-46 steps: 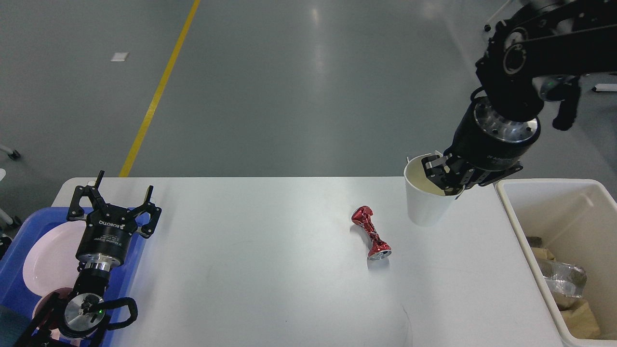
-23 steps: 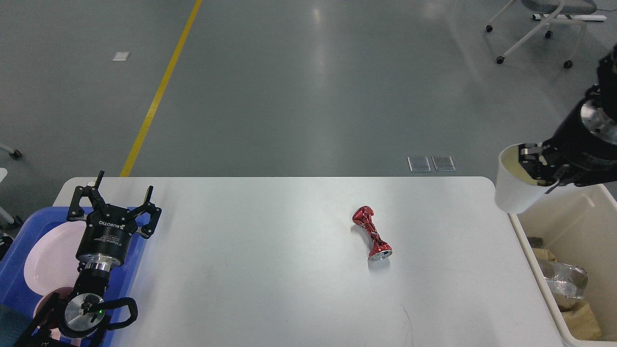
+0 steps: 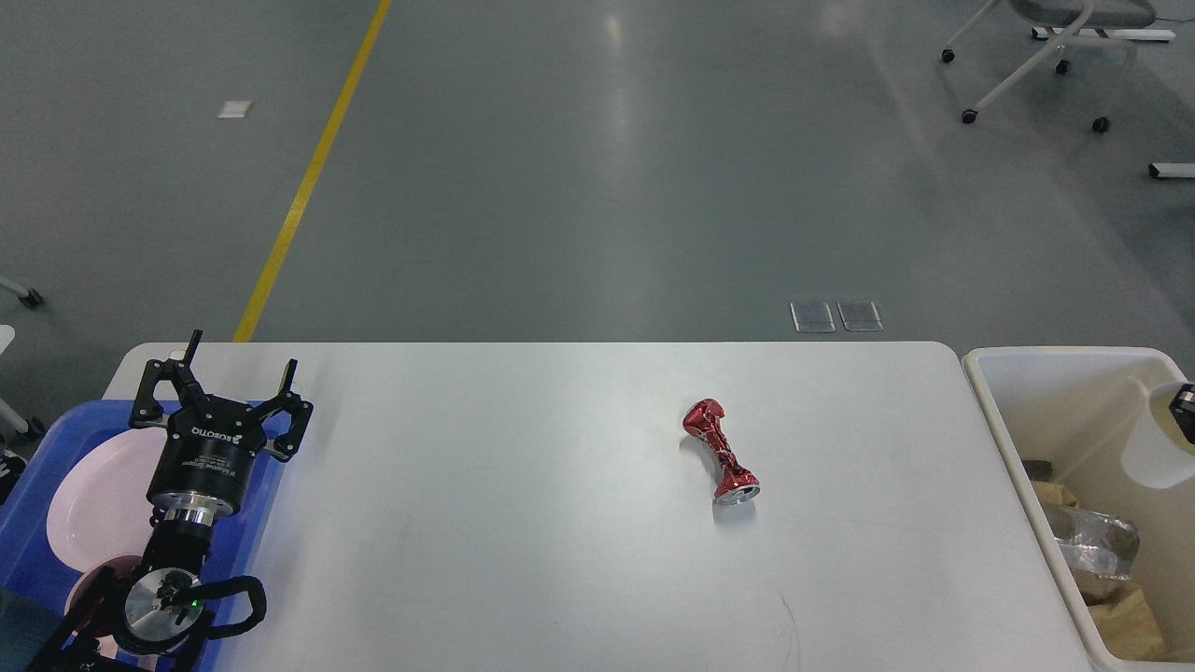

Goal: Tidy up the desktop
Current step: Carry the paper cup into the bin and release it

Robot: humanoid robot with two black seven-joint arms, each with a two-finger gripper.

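My left arm: it comes in low on the left, over the blue tray (image 3: 37,523).
Blue tray: it sits at the left end of the desktop (image 3: 523,551) and holds a pink plate (image 3: 98,485). A small pink dish (image 3: 93,579) peeks out under my arm.
My left gripper (image 3: 219,378): its two fingers are spread wide apart and hold nothing. It hangs over the far edge of the tray, right where the tray meets the table.
Desktop: big, white and wide, with round corners. It fills the low part of the view, between the tray and the bin.
Squashed can (image 3: 720,452): red and shiny, pinched thin in the middle. It lies on its side on the desktop, right of the middle, all alone. Its silver end points toward me.
Cream bin (image 3: 1004,411): it stands just beside the right end of the desktop. Brown paper scraps and a crinkly clear wrapper (image 3: 1092,541) lie in it.
White cup (image 3: 1158,448): it is over the bin, at the right edge of the view, cut off by that edge.
My right gripper (image 3: 1186,401): only a tiny dark bit shows at the cup's rim. I cannot tell how its fingers stand.
Floor (image 3: 597,168): grey and shiny, past the table, with a yellow line (image 3: 308,177) on the left and chair legs with wheels (image 3: 1027,65) far off on the right.
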